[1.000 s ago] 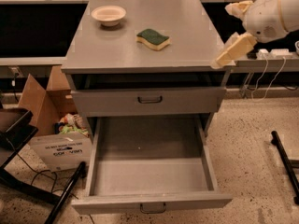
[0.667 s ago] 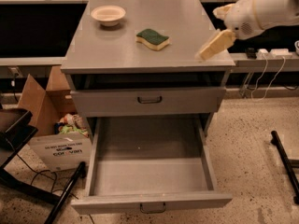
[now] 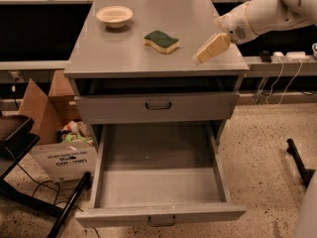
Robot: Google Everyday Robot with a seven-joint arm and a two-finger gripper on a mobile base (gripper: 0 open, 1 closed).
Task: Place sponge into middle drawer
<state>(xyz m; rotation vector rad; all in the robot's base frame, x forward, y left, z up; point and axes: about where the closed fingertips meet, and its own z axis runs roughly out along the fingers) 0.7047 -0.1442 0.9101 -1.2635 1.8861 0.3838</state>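
Note:
The sponge (image 3: 161, 40), yellow with a dark green face up, lies on the grey cabinet top (image 3: 124, 53), right of centre. My gripper (image 3: 210, 49) hangs over the right part of the top, to the right of the sponge and apart from it, holding nothing. The middle drawer (image 3: 158, 185) is pulled fully out below, its flat grey floor bare, with a small loop handle (image 3: 161, 221) on its front.
A cream bowl (image 3: 114, 16) stands at the back left of the top. A closed drawer front (image 3: 157, 106) sits above the open drawer. A cardboard box (image 3: 57, 133) and a black stand (image 3: 15, 138) are at the left. Cables run along the right wall.
My gripper has moved left from beyond the cabinet's right edge to over the top, closer to the sponge. The sponge, bowl and drawer have not moved.

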